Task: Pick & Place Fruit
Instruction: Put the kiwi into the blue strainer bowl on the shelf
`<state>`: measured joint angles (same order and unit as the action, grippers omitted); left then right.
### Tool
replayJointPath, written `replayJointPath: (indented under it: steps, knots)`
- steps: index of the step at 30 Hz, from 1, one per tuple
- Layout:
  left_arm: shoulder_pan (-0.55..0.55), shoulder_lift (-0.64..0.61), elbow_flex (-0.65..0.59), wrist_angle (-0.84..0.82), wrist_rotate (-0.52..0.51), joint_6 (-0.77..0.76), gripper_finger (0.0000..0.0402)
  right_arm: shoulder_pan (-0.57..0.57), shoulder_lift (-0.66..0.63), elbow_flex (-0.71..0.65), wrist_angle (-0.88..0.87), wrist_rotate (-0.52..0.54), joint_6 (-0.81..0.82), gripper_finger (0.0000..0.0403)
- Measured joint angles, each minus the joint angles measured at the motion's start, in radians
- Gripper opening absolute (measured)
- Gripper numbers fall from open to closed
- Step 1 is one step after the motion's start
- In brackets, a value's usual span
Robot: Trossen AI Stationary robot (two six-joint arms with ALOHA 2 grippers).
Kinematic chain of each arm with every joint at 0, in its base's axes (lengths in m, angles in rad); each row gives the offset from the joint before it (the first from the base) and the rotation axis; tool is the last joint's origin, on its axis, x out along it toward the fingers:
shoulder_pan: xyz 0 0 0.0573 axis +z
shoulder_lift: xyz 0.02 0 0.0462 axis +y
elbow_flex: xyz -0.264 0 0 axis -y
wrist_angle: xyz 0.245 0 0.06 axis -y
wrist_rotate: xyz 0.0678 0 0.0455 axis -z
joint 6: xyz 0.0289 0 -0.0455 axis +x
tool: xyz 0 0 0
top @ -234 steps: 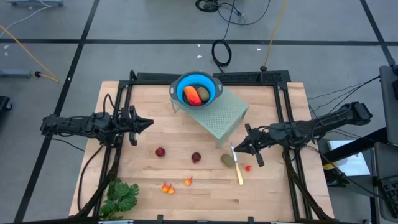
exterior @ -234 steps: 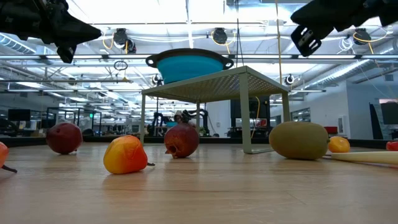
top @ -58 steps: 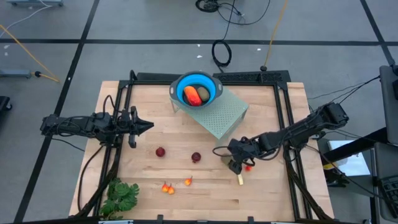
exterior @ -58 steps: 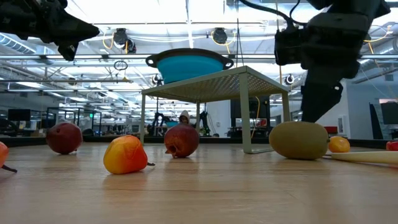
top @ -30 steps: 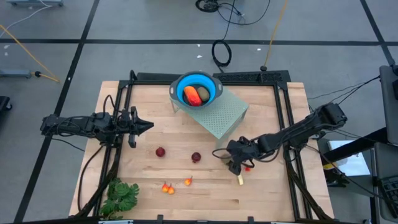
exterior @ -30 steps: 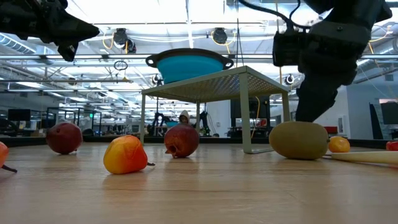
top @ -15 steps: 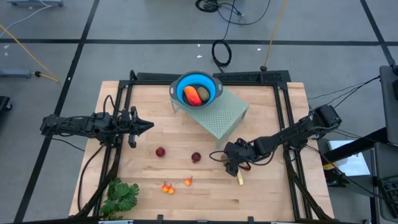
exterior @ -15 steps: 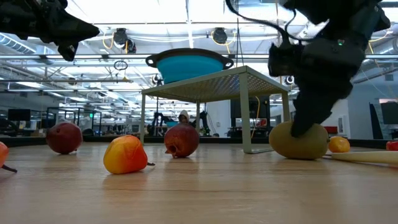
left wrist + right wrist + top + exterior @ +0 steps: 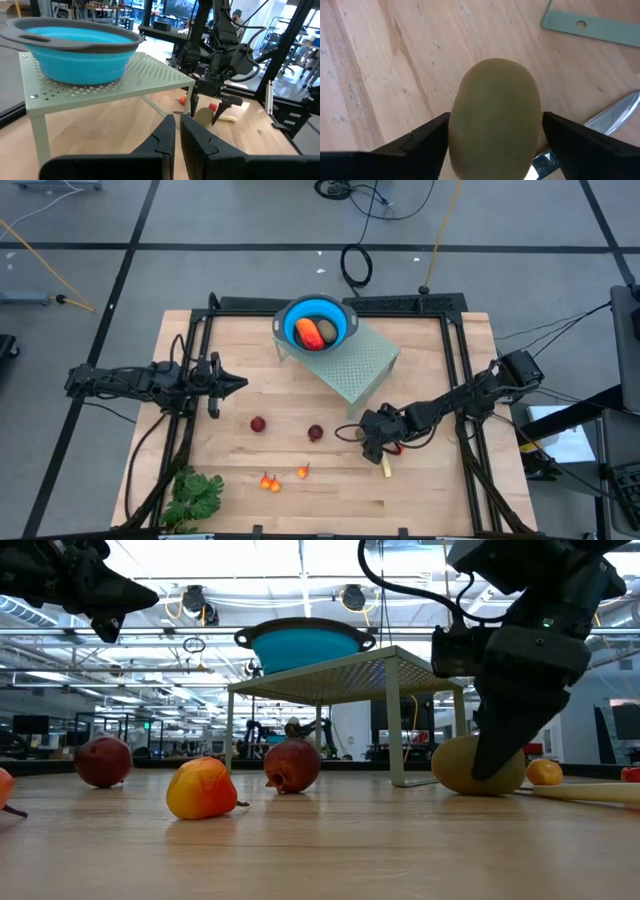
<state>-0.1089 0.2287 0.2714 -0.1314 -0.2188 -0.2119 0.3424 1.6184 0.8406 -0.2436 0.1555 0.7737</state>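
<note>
Right gripper [image 9: 492,145] straddles the kiwi [image 9: 495,112] beside the stand [image 9: 350,360] — fingers open, unclamped — set for grasping.

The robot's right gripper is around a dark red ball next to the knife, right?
Not a red ball. The right gripper straddles the olive-brown oval beside the knife, as the right wrist view shows. The dark red balls lie apart, untouched.

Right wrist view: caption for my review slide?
Right claw straddles the olive-brown oval fruit on the wooden table, beside a knife blade.
</note>
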Motion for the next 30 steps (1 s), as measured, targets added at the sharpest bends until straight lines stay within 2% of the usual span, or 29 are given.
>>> replayJointPath:
  steps: [8, 12, 21, 30]
  knots:
    - [0.000, 0.000, 0.000, 0.000, 0.000, 0.000, 0.0026, 0.000, 0.000, 0.000, 0.000, -0.005, 0.029, 0.0230]
    - [0.000, 0.000, 0.000, 0.000, 0.000, -0.001, 0.0026, -0.001, -0.001, 0.001, 0.006, -0.057, 0.030, 0.0201]
    - [0.000, 0.000, 0.000, 0.001, 0.000, -0.001, 0.0026, 0.000, -0.053, 0.022, 0.071, -0.210, 0.051, 0.0204]
    - [0.000, 0.000, 0.000, 0.002, 0.000, -0.001, 0.0026, 0.000, -0.176, 0.036, 0.256, -0.265, 0.055, 0.0201]
